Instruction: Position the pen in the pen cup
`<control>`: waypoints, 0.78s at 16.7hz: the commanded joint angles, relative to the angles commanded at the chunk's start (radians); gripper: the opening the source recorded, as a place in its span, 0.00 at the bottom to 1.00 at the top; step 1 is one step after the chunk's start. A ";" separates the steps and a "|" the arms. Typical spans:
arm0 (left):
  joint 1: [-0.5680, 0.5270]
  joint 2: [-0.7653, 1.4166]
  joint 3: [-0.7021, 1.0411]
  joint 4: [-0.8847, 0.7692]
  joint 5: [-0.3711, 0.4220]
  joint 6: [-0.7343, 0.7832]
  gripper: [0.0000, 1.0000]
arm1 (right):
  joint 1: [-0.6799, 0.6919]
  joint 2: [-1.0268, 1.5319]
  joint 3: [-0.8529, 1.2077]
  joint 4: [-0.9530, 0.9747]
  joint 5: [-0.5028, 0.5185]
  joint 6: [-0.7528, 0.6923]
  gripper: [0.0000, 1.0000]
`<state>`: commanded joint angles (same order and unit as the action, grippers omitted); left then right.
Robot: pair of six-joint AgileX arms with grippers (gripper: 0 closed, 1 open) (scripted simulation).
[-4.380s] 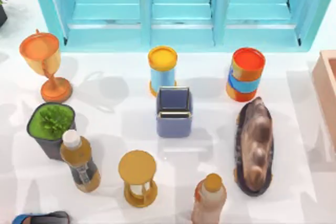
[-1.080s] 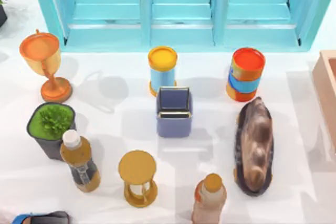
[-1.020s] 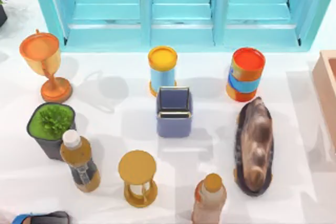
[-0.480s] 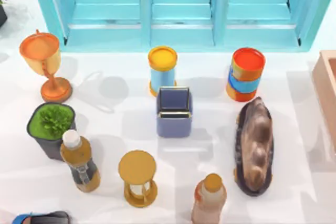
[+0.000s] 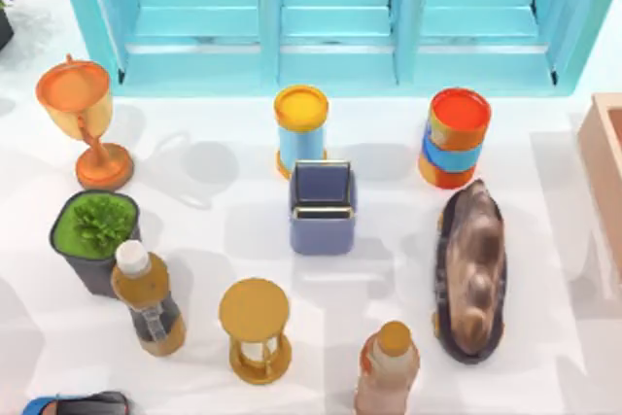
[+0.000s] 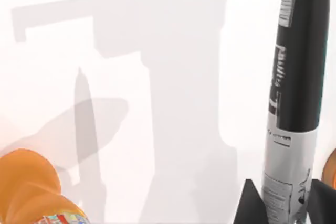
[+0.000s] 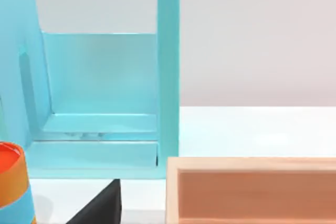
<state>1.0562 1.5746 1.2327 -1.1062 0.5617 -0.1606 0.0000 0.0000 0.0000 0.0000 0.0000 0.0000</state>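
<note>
Trouble could come from the clutter ringing the pen cup (image 5: 322, 207): the left gripper (image 6: 281, 203), fingers (image 6: 251, 203) clamped on the pen (image 6: 296, 77), could clip the bottle (image 5: 146, 298) or hourglass (image 5: 255, 329) nearby.

The pen cup (image 5: 322, 221) is periwinkle blue (dark inside); the pen (image 6: 296, 93) is black with a silvery-grey printed band.

White table (image 5: 224, 230): pen cup (image 5: 322, 206), cans, bottles.

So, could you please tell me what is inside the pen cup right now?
The pen cup shows a dark interior split by a divider, no pen visible; its walls hide the bottom.
</note>
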 joint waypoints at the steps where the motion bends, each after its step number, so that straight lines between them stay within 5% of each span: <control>1: 0.002 -0.003 0.000 -0.003 0.001 0.003 0.00 | 0.000 0.000 0.000 0.000 0.000 0.000 1.00; 7: -0.024 -0.004 0.010 0.028 -0.027 -0.006 0.00 | 0.000 0.000 0.000 0.000 0.000 0.000 1.00; 13: -0.292 -0.018 0.096 0.300 -0.308 -0.081 0.00 | 0.000 0.000 0.000 0.000 0.000 0.000 1.00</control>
<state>0.7643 1.5565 1.3284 -0.8064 0.2542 -0.2415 0.0000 0.0000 0.0000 0.0000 0.0000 0.0000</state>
